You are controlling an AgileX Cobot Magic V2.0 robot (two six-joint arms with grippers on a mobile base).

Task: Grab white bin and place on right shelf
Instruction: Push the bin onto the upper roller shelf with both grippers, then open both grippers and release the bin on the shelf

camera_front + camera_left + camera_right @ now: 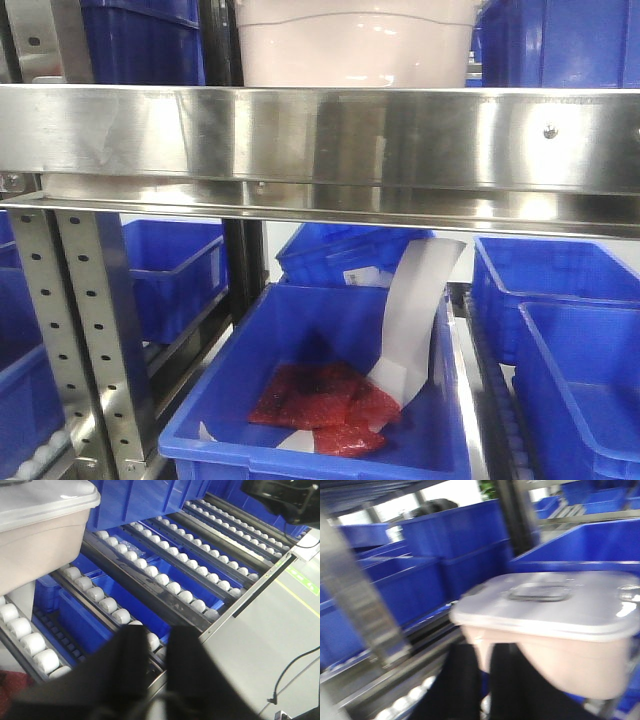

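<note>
The white bin [355, 45], pale pinkish with a flat white lid, stands on the right shelf behind its shiny steel front rail [320, 135]. No gripper shows in the front view. In the left wrist view the bin [35, 540] rests on white roller tracks at the upper left. My left gripper [159, 632] is low in that view, well right of the bin, with its jaws close together and nothing between them. In the blurred right wrist view the bin [555, 625] fills the middle right. My right gripper [485, 647] sits just below its near left corner, jaws close together and holding nothing.
Blue open bins [330, 390] fill the level below; one holds red packets and a white paper strip. More blue bins [455, 535] stand behind and beside the white bin. A perforated upright [85, 340] stands at the left. Roller lanes [165, 580] run diagonally, with grey floor [280, 630] to the right.
</note>
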